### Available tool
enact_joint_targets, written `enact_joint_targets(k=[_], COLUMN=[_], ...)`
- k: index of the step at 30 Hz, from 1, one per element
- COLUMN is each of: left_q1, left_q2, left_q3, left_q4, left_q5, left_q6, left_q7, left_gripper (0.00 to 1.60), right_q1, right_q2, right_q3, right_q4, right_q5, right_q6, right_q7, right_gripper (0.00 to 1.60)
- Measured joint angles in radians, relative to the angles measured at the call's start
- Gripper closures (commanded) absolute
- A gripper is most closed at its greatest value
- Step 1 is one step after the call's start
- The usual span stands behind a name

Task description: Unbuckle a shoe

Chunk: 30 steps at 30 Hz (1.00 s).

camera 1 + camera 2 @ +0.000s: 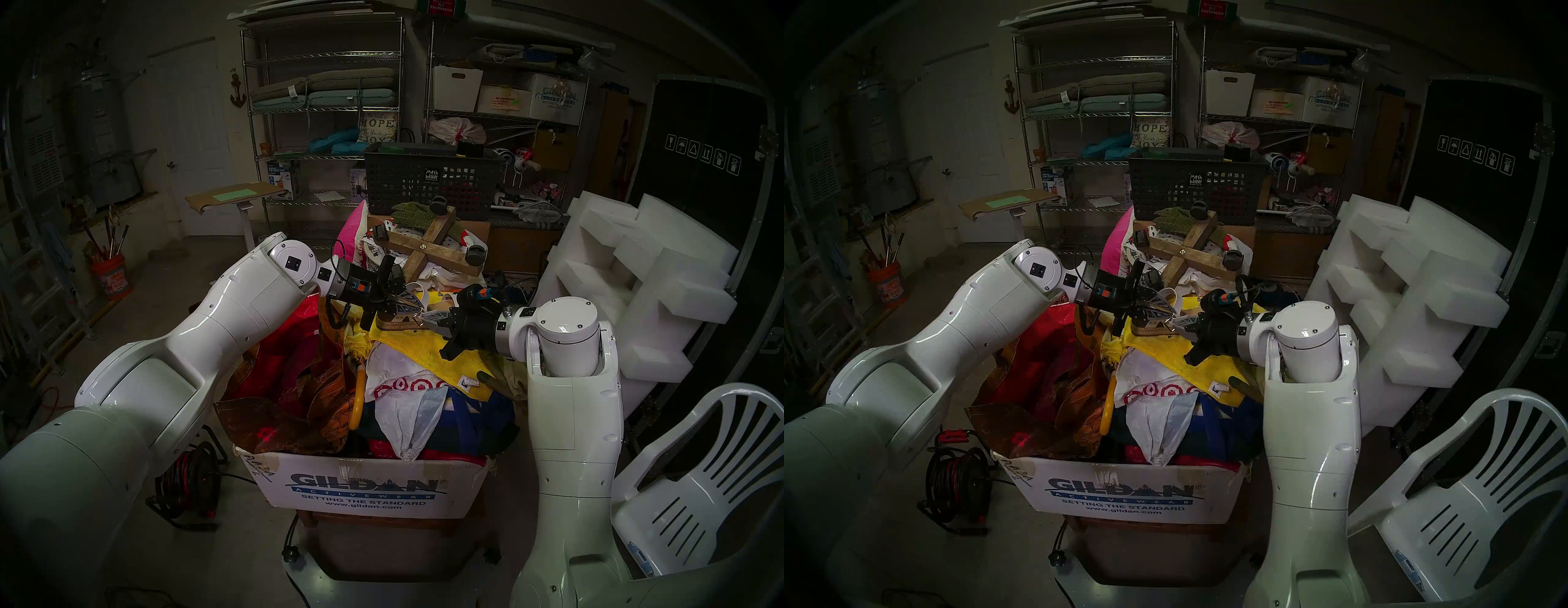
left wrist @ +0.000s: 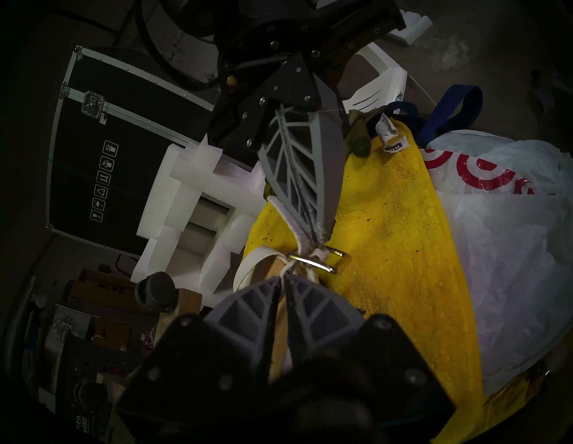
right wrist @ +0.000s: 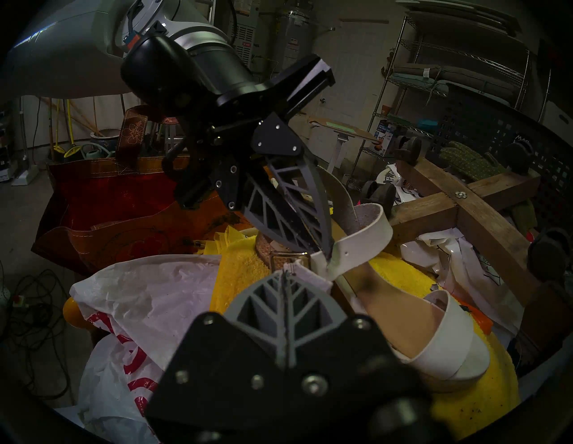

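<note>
Atop yellow towel [image 3: 242, 269]: shoe [image 3: 434, 338], toe right, heel left. Both end effectors, left [image 2: 283, 276] and right [image 3: 286, 273], pinching its strap. "GILDAN ACTIVEWEAR" on near box [image 1: 365, 488].

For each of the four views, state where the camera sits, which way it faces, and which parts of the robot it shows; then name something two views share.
Head stereo left: on the head, looking down over the box pile; both arms, left tool, right tool.
Head stereo right: same, shifted sideways.
Left wrist: faces the right tool across the buckle.
Right wrist: faces the left tool over the sandal.
Shared: both wrist views show the yellow towel.
</note>
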Motion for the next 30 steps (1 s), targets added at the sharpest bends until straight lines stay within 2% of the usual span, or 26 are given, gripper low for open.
enact_joint_targets(k=[11, 30], left_q1=[-0.016, -0.029], left_q2=[0.01, 0.023], left_q3=[0.022, -0.02], left_q4=[0.014, 0.052], left_q5=[-0.002, 0.036], left_q6=[0.019, 0.087], left_q7=[-0.003, 0.074], left_gripper=[1.15, 1.17], right_q1=[-0.001, -0.001], right_q2=[-0.001, -0.002], right_q3=[-0.001, -0.005], right_q4=[-0.003, -0.002], right_q5=[-0.001, -0.001], right_q6=[0.0, 0.0], right_q7=[0.0, 0.003], right_gripper=[1.6, 1.6])
